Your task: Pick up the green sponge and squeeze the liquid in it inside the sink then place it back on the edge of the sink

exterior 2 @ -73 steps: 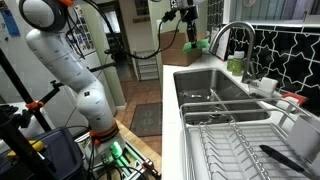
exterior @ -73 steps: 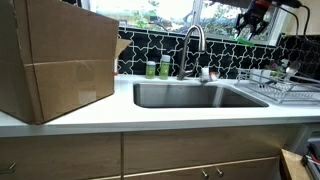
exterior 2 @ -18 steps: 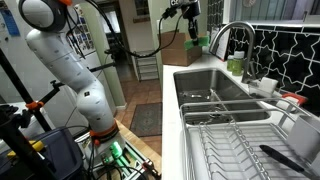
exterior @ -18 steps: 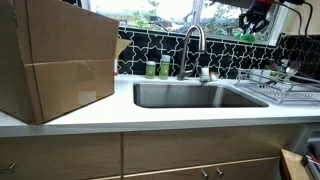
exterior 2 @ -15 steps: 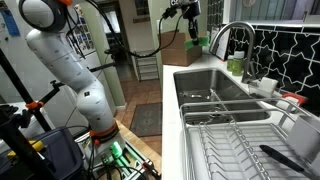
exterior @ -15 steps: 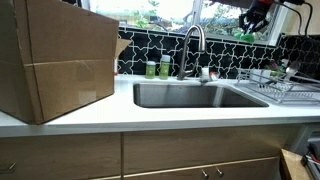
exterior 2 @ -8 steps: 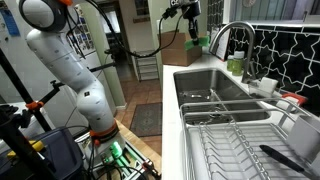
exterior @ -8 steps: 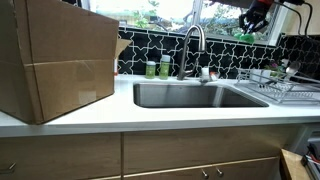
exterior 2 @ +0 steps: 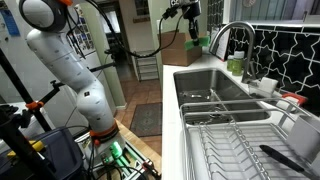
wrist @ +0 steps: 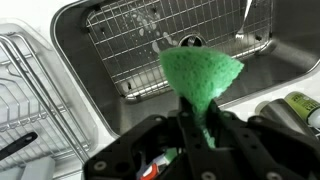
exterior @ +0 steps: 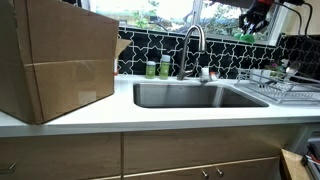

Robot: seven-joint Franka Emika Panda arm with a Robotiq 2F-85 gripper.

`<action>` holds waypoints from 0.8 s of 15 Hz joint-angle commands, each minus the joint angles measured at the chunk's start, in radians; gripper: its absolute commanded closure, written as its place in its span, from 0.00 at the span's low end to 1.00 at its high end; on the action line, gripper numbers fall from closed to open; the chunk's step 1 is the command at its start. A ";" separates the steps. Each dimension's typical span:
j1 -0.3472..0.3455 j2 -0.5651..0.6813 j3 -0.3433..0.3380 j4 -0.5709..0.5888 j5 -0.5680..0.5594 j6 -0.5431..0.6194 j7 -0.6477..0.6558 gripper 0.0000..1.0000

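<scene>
In the wrist view my gripper is shut on the green sponge, pinching its lower end so the sponge bulges out beyond the fingers. The steel sink lies far below it, with a wire grid on its floor. In both exterior views the gripper hangs high above the sink, up near the window. The sponge shows as a small green patch at the fingers in those views.
A tall curved faucet stands behind the basin with two small green bottles beside it. A wire dish rack sits beside the sink. A large cardboard box stands on the counter.
The gripper with the sponge has risen a little since 4.9 s ago. Over the last second nothing has visibly moved.
</scene>
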 commanded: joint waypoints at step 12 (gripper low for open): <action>0.001 0.004 -0.010 0.002 -0.010 -0.014 -0.002 0.97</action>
